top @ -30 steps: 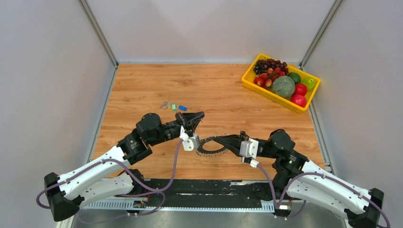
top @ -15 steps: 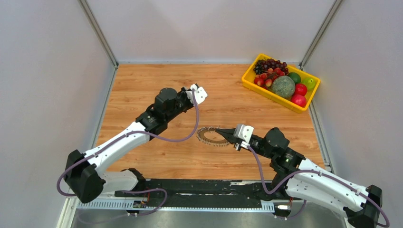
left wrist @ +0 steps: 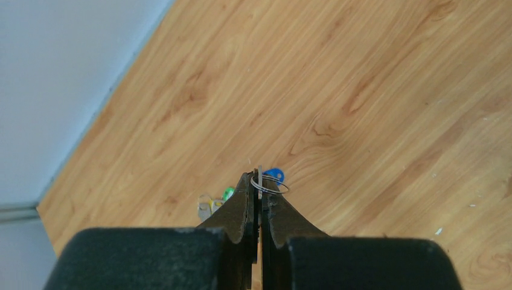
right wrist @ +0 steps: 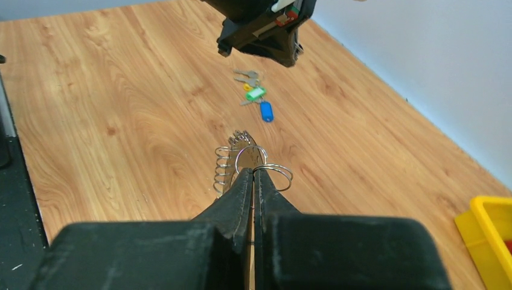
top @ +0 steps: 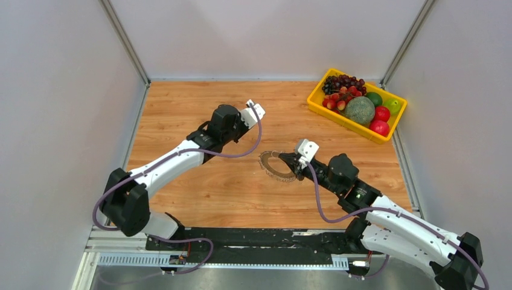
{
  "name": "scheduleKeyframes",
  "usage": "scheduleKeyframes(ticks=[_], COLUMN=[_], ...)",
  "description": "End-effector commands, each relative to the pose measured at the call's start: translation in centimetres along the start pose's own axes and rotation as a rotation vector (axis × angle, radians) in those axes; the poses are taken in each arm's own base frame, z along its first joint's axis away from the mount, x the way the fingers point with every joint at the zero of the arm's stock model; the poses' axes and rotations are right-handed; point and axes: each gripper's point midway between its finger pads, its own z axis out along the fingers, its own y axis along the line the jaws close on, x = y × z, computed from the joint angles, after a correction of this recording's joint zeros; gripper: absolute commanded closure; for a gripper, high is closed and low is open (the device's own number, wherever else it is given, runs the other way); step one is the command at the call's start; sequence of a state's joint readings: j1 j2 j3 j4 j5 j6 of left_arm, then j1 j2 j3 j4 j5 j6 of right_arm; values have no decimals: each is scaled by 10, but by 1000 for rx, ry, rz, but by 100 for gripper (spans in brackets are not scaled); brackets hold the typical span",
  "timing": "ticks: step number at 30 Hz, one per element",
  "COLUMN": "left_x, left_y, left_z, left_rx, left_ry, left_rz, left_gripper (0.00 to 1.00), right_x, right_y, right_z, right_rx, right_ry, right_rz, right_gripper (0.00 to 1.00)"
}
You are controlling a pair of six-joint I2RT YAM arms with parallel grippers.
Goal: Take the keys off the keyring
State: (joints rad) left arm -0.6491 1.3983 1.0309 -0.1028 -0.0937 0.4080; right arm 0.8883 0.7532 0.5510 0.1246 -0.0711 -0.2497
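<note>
The keyring (top: pixel 276 167), a grey ring rimmed with small wire loops, is held above mid-table; my right gripper (top: pixel 290 162) is shut on its right side. In the right wrist view the loops (right wrist: pixel 232 158) fan out just past the closed tips of my right gripper (right wrist: pixel 253 173). My left arm (top: pixel 181 154) reaches toward the back middle of the table. In the left wrist view my left gripper (left wrist: pixel 261 182) is shut on a thin silver key (left wrist: pixel 259 175) seen edge-on, with a small wire ring (left wrist: pixel 270 185). It hangs above loose keys (right wrist: pixel 247 76) with green (right wrist: pixel 255 93) and blue (right wrist: pixel 266 112) tags.
A yellow tray (top: pixel 314 100) of fruit stands at the back right; its corner (right wrist: pixel 489 232) shows in the right wrist view. Grey walls close the table on the left, back and right. The left arm hides the loose key pile in the top view.
My left gripper swung from beside the keyring away from the bases, over the loose keys, staying shut. My right gripper carried the keyring farther from the bases.
</note>
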Motion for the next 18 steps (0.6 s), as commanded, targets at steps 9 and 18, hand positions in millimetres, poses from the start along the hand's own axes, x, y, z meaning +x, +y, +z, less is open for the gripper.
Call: scheduleKeyframes(ticks=[9,18], left_x=[74,54], left_y=[51,70], left_z=[40,28], left_rx=[-136,-160], left_ry=[373,314], left_rz=[-453,-535], left_gripper=[87,0], right_x=[-39,-36], right_y=[-49,-69], right_z=[2,-3], right_rx=[89,138], right_ry=[-86,-70], right_rz=[138,155], right_gripper=[100,100])
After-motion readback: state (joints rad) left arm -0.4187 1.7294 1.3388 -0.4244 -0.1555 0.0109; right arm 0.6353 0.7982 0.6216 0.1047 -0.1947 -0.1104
